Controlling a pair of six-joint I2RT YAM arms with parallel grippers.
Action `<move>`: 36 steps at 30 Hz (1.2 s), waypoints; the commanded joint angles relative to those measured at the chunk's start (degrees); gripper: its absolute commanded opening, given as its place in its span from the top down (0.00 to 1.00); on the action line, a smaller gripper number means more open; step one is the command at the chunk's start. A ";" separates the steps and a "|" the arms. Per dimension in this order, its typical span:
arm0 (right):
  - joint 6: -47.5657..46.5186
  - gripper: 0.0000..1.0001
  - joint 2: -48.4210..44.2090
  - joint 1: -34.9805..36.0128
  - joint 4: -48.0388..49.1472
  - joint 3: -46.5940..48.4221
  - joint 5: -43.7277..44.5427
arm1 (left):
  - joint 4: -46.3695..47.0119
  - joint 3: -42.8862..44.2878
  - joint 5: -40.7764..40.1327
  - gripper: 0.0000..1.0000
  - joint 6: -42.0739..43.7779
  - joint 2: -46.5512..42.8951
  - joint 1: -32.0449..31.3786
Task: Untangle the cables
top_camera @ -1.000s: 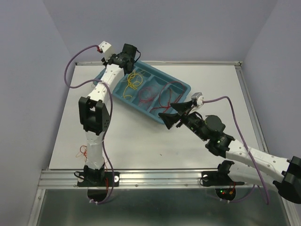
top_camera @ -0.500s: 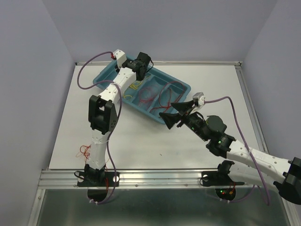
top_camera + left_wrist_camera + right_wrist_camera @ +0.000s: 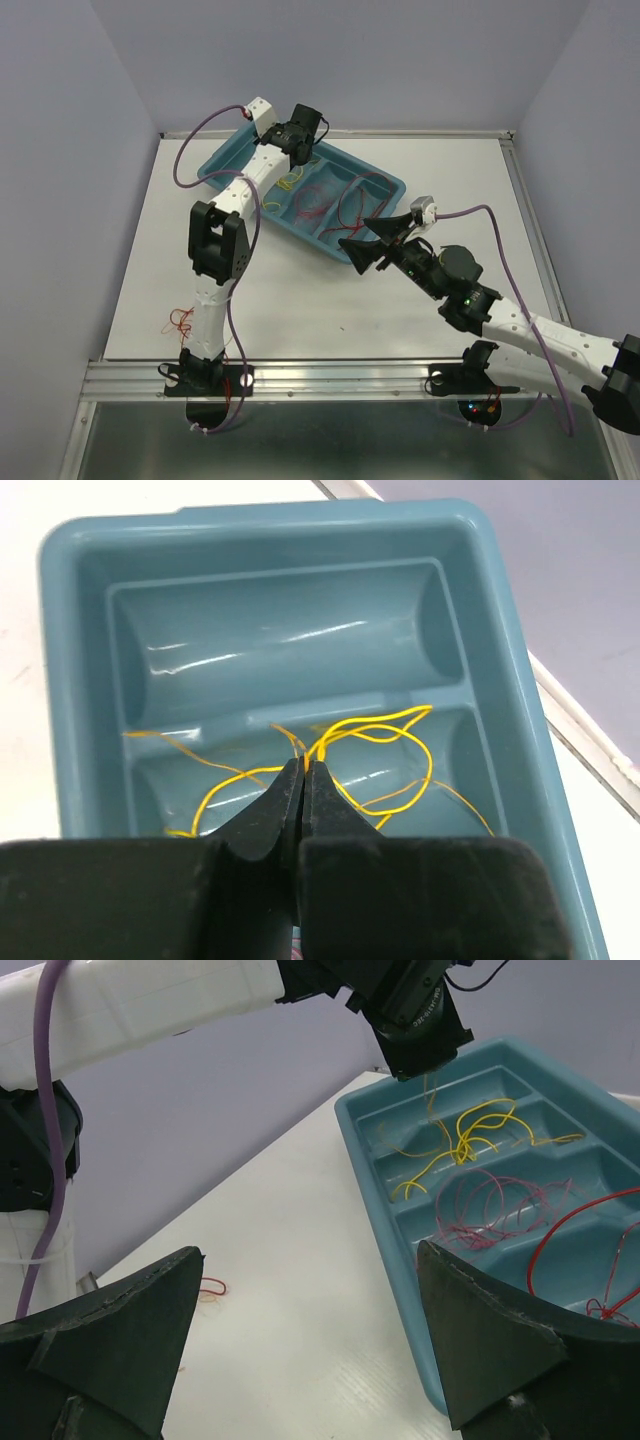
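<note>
Left gripper (image 3: 303, 770) pinched closed on yellow cables (image 3: 385, 727) over teal tray (image 3: 260, 520), right gripper (image 3: 308, 1265) spread wide, empty, beside tray

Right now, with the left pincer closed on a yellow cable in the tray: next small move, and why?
Probably a slow, short lift of the left pincer. Its jaws are shut on one strand of the yellow cables, whose other loops lie loose in the tray, beside the red cables. Lifting should show whether it pulls free. The right pincer is open, empty.

Yellow cables (image 3: 370, 723) vanish behind L jaws, prob. pinched.
</note>
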 commanded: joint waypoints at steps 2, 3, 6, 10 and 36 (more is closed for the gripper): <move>0.34 0.07 -1.71 -0.02 2.61 -1.31 0.55 | 7.52 -2.15 3.08 0.97 3.78 -1.48 0.06; 0.43 0.07 -1.71 -0.02 2.70 -1.31 0.55 | 7.09 -2.24 2.82 0.97 3.26 -1.04 0.06; 0.43 0.07 -1.62 -0.02 2.61 -1.31 0.47 | 4.19 -2.50 2.46 0.96 -0.08 0.45 0.06; 0.52 0.07 -1.10 -0.02 2.70 -1.22 0.47 | 6.79 -5.91 5.53 0.99 0.16 2.12 0.24; 0.70 0.07 -1.27 -0.02 2.70 -1.31 -0.33 | 32.82 -23.24 28.29 1.00 28.72 -6.66 6.04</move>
